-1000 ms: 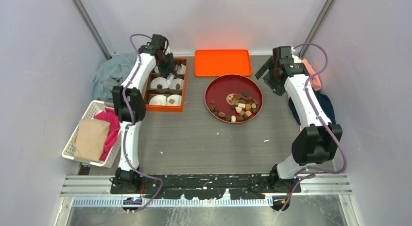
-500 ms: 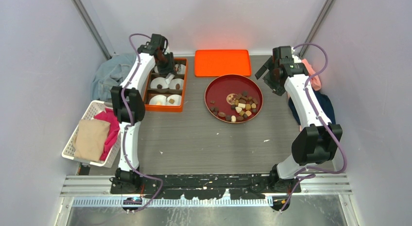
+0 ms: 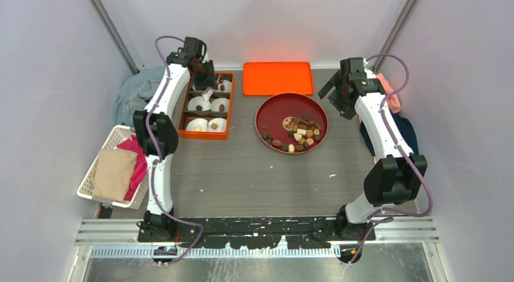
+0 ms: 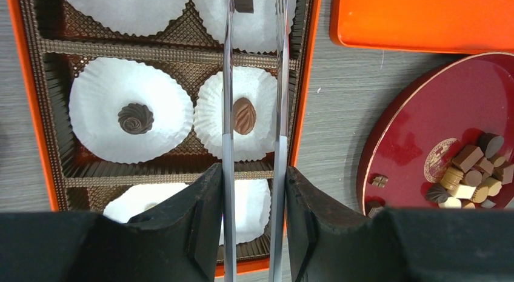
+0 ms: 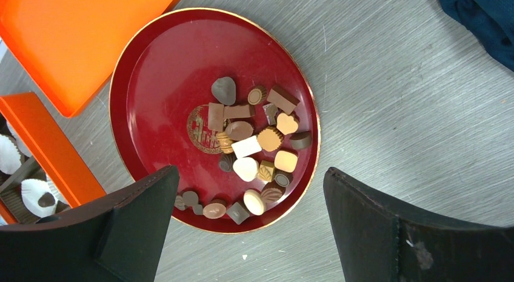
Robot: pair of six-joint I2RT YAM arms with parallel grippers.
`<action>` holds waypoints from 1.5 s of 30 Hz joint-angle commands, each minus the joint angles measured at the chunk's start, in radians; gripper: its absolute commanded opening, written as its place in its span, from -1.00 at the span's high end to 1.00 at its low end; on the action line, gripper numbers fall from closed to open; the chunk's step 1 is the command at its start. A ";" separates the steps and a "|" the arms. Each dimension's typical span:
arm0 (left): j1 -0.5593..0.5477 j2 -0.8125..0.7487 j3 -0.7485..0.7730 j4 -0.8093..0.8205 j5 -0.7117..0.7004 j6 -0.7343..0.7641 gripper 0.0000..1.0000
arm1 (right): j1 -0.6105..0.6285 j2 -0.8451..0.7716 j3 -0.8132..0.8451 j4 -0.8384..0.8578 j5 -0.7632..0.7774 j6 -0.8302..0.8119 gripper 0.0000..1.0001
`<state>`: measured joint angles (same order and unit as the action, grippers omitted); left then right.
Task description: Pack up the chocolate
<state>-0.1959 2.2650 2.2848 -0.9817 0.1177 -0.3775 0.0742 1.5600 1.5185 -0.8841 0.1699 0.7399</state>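
Item: chocolate-packing station, two arms. Change noted: within the last second the left arm has risen and drawn back toward the far end of the orange box (image 4: 301,112); the right arm has not moved. Left fingers (image 4: 228,173): clear, thin blades, set narrow, nothing between them that they grip, so a piece has probably just been set down and the arm is free to fetch another. Right fingers (image 5: 139,227): black, blunt, spread wide and empty, hanging above the red plate (image 5: 163,70). Box fittings: brown embossed dividers and white fluted paper cups (image 4: 97,112). Packed so far, as visible: a dark swirl piece (image 4: 135,118), a ribbed oval in milk brown (image 4: 243,115) and a dark piece (image 4: 243,0) in the far right cup; the near row is partly hidden. Remaining chocolate (image 5: 254,148): a loose heap on the glossy, gilt-rimmed plate, made up of squares, ovals, scalloped rounds and one heart, in dark, tan and cream. Also present: a smooth orange lid (image 4: 424,21) and a grey wood-grain bench (image 4: 339,94). Judged progress: early.
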 commanded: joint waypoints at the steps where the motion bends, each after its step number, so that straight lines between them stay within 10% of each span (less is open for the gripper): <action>1: 0.007 -0.110 0.042 0.008 -0.022 0.029 0.23 | -0.001 -0.052 0.009 0.021 -0.003 0.006 -0.89; 45: -0.584 -0.309 -0.373 0.109 -0.082 0.477 0.35 | -0.002 -0.150 -0.089 0.037 0.016 0.032 -0.89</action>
<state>-0.7410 1.9484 1.8774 -0.9241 0.0956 0.0162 0.0742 1.4639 1.4300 -0.8757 0.1726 0.7631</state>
